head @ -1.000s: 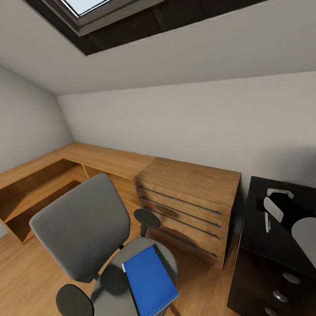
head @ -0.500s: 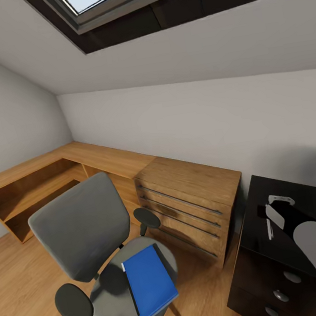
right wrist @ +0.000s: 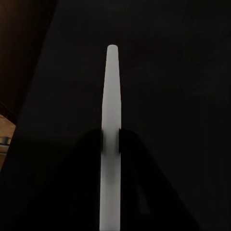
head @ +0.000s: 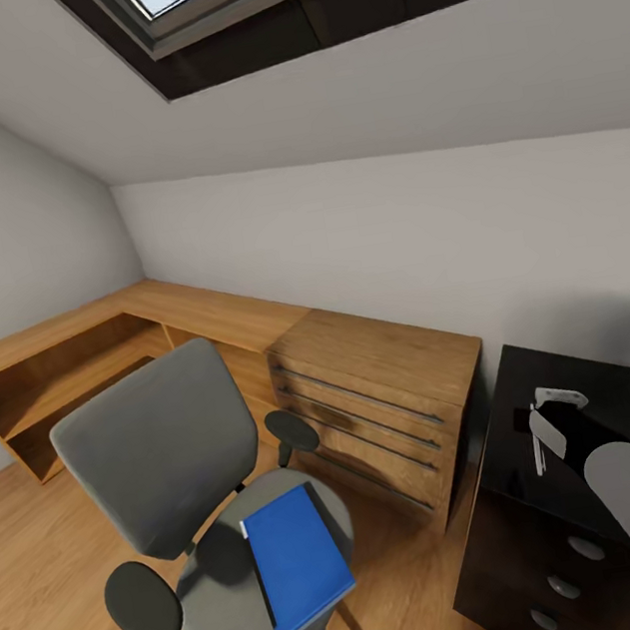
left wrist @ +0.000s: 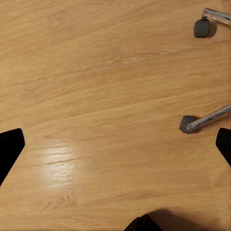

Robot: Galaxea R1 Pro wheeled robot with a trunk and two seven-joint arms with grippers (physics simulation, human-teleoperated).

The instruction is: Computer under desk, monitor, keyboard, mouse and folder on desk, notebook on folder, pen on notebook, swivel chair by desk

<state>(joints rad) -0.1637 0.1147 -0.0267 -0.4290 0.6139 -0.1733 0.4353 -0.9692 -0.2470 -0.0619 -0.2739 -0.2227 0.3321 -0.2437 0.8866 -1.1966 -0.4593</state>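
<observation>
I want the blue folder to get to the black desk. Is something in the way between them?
Nothing visible stands between them. The folder lies on the swivel chair, and bare oak floor separates the chair from the desk. The chair's armrest sits behind the folder, not toward the desk.

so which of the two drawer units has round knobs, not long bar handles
The glossy black desk unit's drawers carry round silver knobs. The oak cabinet beside it, behind the swivel chair, has long dark bar handles.
</observation>
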